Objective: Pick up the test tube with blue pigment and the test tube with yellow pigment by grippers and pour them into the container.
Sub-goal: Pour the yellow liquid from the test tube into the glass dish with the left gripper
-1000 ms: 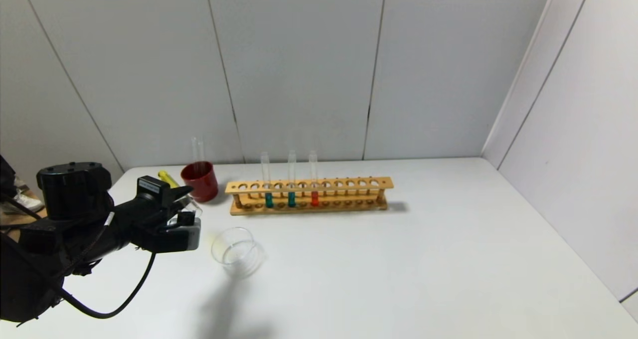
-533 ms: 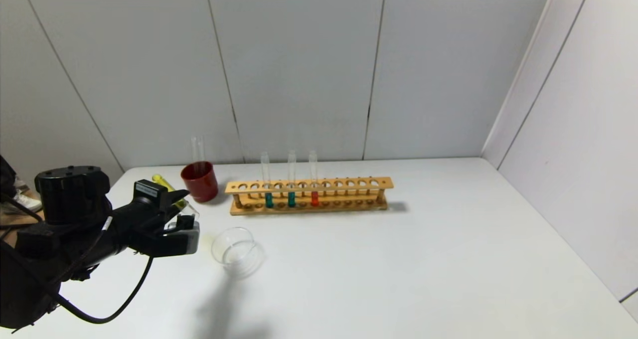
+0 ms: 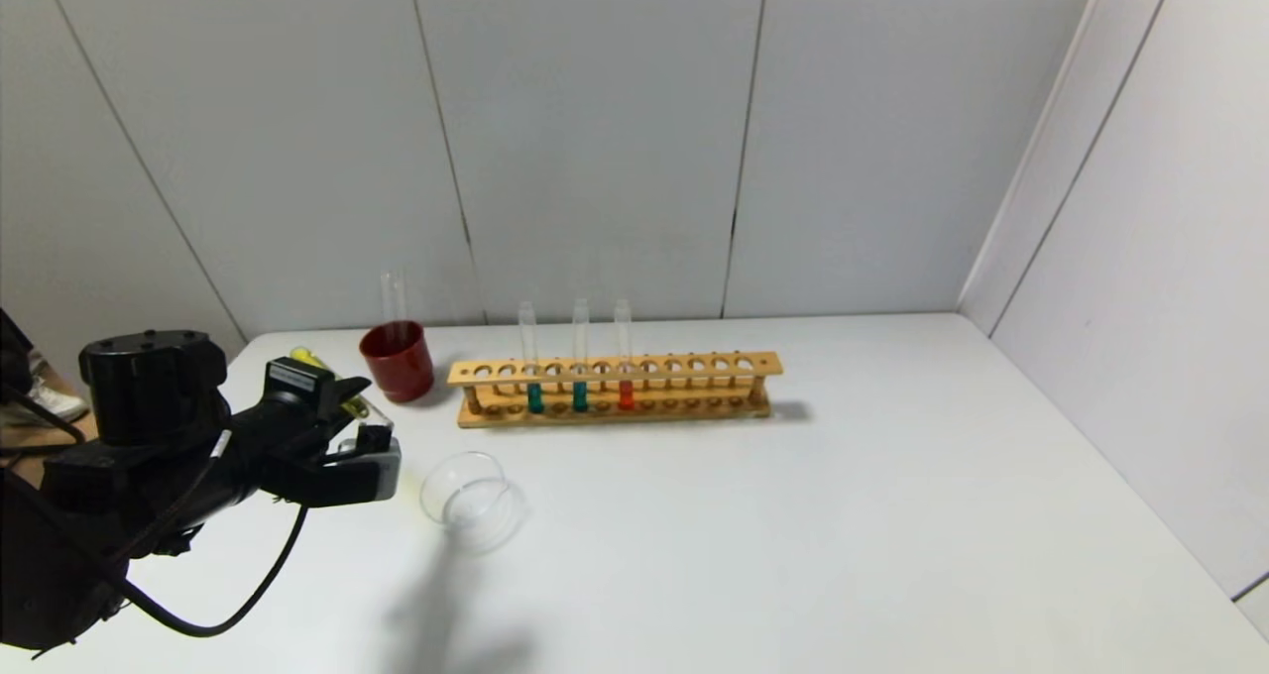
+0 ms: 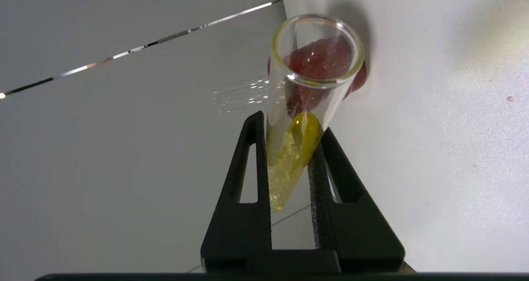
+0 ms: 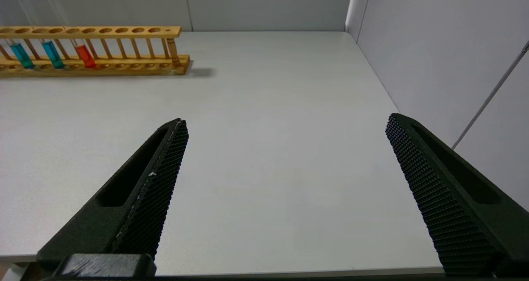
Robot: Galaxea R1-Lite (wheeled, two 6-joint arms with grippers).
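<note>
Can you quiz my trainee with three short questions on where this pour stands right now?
1. True or false: the left gripper is shut on the test tube with yellow pigment.
2. How many tubes stand in the wooden rack? A) two B) three C) five
3. Fill in: the clear glass container sits on the table between the left gripper and the ____.

Key
1. True. The tube is clamped between the fingers, tilted, its open mouth toward the clear glass container.
2. B: two blue-teal and one orange-red.
3. Rack. The container holds no coloured liquid yet. The right gripper is open above the bare table.
</note>
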